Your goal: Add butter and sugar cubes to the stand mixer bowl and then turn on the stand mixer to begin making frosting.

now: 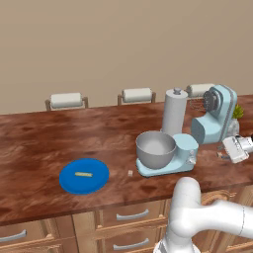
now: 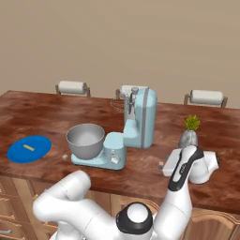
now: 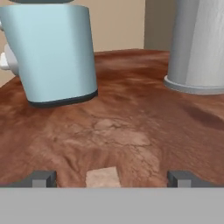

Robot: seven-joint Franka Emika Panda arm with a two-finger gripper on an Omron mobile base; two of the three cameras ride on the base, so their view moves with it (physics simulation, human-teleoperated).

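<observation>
Dark fingertips of the gripper [image 3: 111, 179] are standing wide apart, released, low over the wooden counter [image 1: 39, 143], with nothing between them but a small pale cube on the wood. Just ahead in the hand view, the light-blue mixer [image 3: 54, 57] is rising on the left and a grey cylinder [image 3: 201, 43] on the right, with an open lane of bare wood between the two.

In the left base view the gripper [image 1: 223, 155] is hovering to the right of the mixer [image 1: 210, 121], whose head is tilted back. The shiny grey bowl [image 1: 155, 149] is sitting on the mixer's flat base. Well to the left, the pale-yellow butter [image 1: 83, 174] is lying on a blue plate [image 1: 69, 184], and a tiny white sugar cube [image 1: 130, 173] is resting on the wood between plate and mixer base. A small potted plant [image 2: 189, 131] is standing near the arm. Three chair backs are lining the counter's far edge before a plain beige wall.
</observation>
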